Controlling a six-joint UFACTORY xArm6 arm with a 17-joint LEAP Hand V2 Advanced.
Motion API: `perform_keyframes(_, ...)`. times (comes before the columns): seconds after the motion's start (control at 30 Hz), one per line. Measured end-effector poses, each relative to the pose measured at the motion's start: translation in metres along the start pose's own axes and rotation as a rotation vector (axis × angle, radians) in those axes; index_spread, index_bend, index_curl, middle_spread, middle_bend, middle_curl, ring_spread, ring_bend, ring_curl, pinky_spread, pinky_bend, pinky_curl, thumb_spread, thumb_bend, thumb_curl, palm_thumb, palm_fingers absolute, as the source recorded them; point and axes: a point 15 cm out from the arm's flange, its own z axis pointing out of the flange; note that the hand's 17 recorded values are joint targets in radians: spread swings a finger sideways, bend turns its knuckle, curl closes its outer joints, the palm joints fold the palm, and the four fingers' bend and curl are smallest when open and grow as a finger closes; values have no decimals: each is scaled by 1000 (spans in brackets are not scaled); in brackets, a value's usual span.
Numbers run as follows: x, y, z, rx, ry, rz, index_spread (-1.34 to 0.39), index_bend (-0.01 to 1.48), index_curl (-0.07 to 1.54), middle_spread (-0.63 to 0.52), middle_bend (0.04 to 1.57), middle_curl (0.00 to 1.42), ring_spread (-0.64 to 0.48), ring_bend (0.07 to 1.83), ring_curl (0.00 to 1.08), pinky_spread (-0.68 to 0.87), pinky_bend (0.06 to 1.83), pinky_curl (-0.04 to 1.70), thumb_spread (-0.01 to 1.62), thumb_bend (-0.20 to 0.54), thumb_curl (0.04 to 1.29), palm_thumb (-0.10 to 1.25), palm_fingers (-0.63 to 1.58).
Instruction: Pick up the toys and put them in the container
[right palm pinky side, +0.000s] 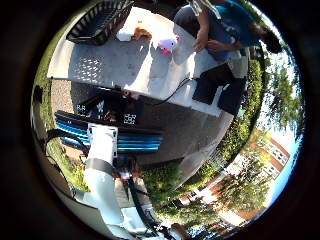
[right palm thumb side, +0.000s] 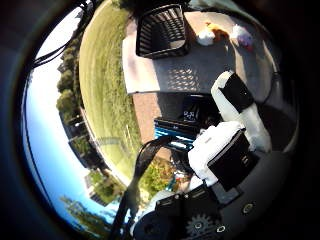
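Toys (right palm pinky side: 167, 43) lay at the basket's (right palm thumb side: 161, 31) three o'clock; hand (right palm thumb side: 235, 130) empty, fingers apparently relaxed. Long approach risked misalignment.

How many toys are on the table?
2, both on the table beside the black basket: an orange-and-white toy, a pink toy. Others may be hidden.

My table (right palm pinky side: 125, 65) is a pale slab outdoors, carrying a black basket (right palm thumb side: 161, 31) (slatted sides), an orange-and-white toy (right palm pinky side: 135, 34) and, nearby, a pink toy (right palm pinky side: 167, 44).
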Motion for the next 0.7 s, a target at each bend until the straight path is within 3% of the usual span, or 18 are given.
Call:
perform_keyframes(0.37,51,-66,-22,37,-21,38,-228,247,380,11,159,295,258,198,315,407,281,244,1346,-26,399,846,239)
perform_keyframes(0.7,104,-170,28,-11,-51,31,-224,215,377,20,158,291,253,206,322,406,285,248,1299,-18,404,816,228)
